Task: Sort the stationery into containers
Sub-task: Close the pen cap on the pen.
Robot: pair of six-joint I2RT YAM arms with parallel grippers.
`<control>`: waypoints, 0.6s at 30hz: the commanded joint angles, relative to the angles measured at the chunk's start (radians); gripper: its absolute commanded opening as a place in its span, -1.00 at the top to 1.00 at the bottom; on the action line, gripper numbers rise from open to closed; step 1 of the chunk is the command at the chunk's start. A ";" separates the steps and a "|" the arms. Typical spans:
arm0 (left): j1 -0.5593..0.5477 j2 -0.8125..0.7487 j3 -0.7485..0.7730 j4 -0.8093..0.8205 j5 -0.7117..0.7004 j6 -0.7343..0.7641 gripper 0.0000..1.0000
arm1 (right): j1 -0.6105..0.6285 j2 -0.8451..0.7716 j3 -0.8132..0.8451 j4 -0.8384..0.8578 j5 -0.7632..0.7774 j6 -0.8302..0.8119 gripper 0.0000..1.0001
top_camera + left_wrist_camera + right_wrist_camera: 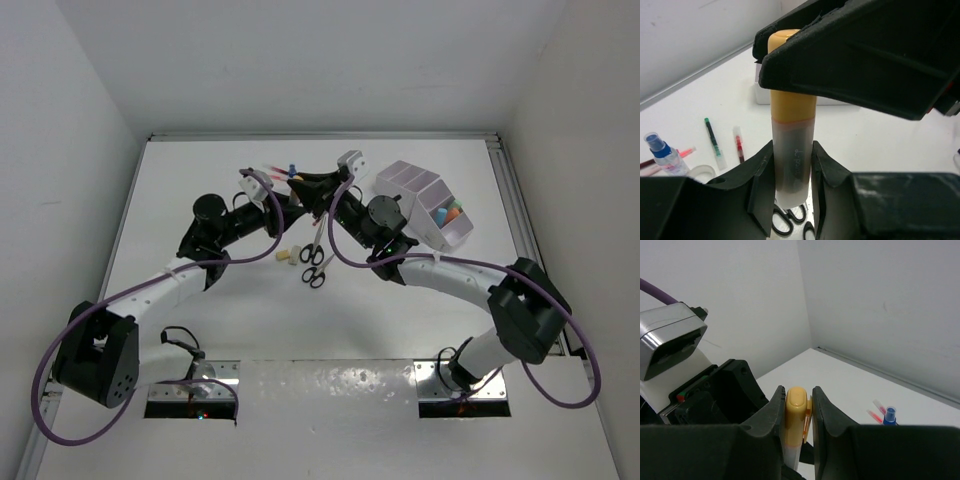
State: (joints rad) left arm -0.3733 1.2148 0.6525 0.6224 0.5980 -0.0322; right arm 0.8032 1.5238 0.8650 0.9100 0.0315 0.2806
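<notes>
One white organiser, two scissors, one blue-capped bottle, one yellow-capped marker, one tape ring

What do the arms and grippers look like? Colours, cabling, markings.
White links and black joint housings on left arm and right arm; a purple cable loops along each. White camera block at each wrist. The left gripper and right gripper are matte black, wedge-shaped. No readable markings.

Bright, even white light is falling from overhead onto the desk, and the left arm is casting only a faint, soft shadow. The metal plate at the near edge is glaring white. In the left wrist view, the left gripper is showing dark and blurred, while the yellow-capped marker is looking sharp. In the right wrist view, the spray bottle is looking soft.
</notes>
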 commanded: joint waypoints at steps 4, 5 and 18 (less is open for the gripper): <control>0.010 -0.081 0.136 0.519 -0.050 -0.083 1.00 | 0.040 0.176 -0.139 -0.385 -0.054 -0.027 1.00; 0.011 -0.084 0.139 0.514 -0.059 -0.074 1.00 | 0.039 0.179 -0.153 -0.384 -0.048 -0.026 1.00; 0.082 -0.081 0.150 0.536 -0.064 -0.043 1.00 | 0.053 0.220 -0.173 -0.436 -0.119 -0.101 1.00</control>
State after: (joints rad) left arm -0.3412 1.2156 0.6525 0.5766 0.6308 -0.0509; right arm 0.8135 1.5860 0.8028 1.0756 0.0418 0.2726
